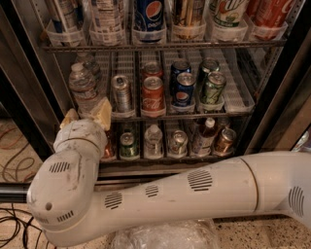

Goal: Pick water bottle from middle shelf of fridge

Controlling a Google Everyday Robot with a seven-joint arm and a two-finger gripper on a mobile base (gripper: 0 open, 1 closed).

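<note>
fridge (46,82) standing open, water bottle (82,87) upright at the left end of the middle shelf (238,95).
thin, ribbed and likely slick and easily crushed, so grip it low on the body; the gripper (86,115) sits at its base, tan fingers (103,112) spread wide either side. the fridge wall is close on the left, a silver can (121,92) just right; the clear way out is toward the camera.

water bottle (83,86) base hidden behind gripper (86,115) just below it, top-rack drinks (149,14) cropped
</note>
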